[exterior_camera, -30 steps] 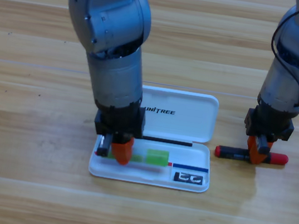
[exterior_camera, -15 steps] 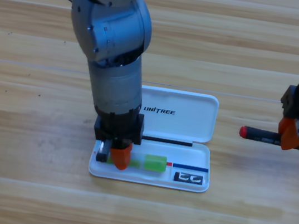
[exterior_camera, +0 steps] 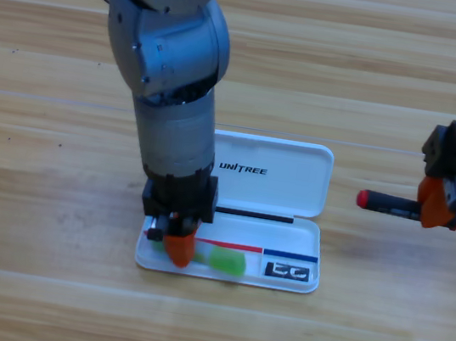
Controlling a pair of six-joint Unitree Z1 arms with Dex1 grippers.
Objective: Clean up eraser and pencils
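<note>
Here we see the left gripper [exterior_camera: 177,243] opened over the green pencil [exterior_camera: 227,261] in the case [exterior_camera: 306,225], the right gripper [exterior_camera: 439,205] clamping the red pencil [exterior_camera: 388,204].

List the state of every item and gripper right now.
White case: open, lid laid back flat.
Green pencil: in the case tray.
Eraser: in the tray's right end.
Red pencil: held by the right gripper.
Left gripper: down in the tray.
Right gripper: shut on the red pencil.
</note>
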